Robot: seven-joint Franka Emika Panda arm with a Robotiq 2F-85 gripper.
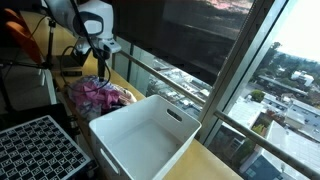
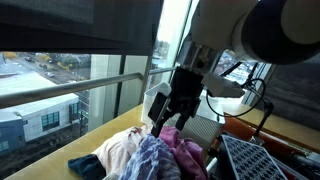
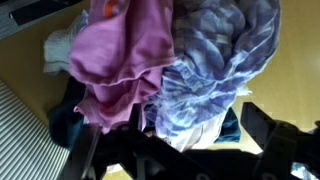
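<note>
Wrist view is showing the jaws standing wide apart and holding nothing, hanging right over the pile of clothes (image 3: pixel 170 75). A pink cloth (image 3: pixel 125 55) is lying against a purple and white cloth (image 3: pixel 215 70). In an exterior view the pile of clothes is sitting on the tabletop (image 1: pixel 212 160) by its window edge, just beside a white bin (image 1: pixel 120 150). Reaching down looks like the step going on now. The next move is calling for sinking lower and pinching one bunched fold, not the whole heap.
</note>
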